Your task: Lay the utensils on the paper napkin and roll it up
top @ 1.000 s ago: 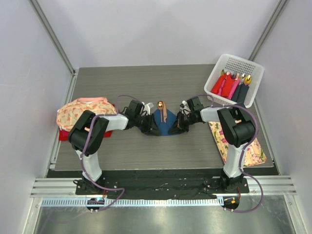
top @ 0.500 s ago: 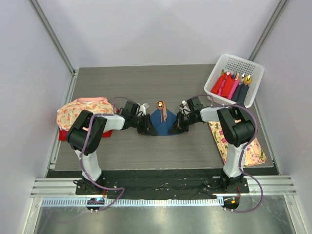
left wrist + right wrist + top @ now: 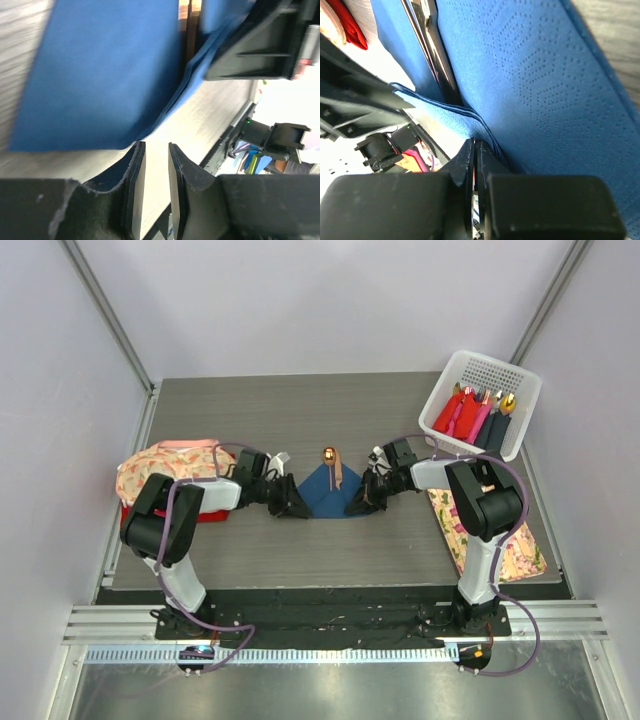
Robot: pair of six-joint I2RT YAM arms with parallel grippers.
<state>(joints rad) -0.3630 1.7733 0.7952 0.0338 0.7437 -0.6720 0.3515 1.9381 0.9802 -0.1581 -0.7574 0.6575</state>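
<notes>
A: Where is the paper napkin (image 3: 326,496) found?
B: It is laid on the worktop (image 3: 400,425) between the two arms, about midway from left to right, with one corner turned toward the far edge. The utensils (image 3: 336,473) are laid along its middle, and the spoon bowl (image 3: 328,453) is seen just past its far corner.
A: How is the right end effector (image 3: 474,146) set?
B: It is pinched tight on the napkin's right edge. Layered blue paper is seen running into the closed tips, and that edge is raised a little off the worktop.
A: And the left end effector (image 3: 152,150)?
B: Its jaws are set narrowly apart, and only bare worktop is shown in the gap. The napkin's left edge is just beyond the tips; whether it is touched cannot be told.
A: What else is noted?
B: A white basket (image 3: 523,390) holding red and pink rolls is placed at the far right.
</notes>
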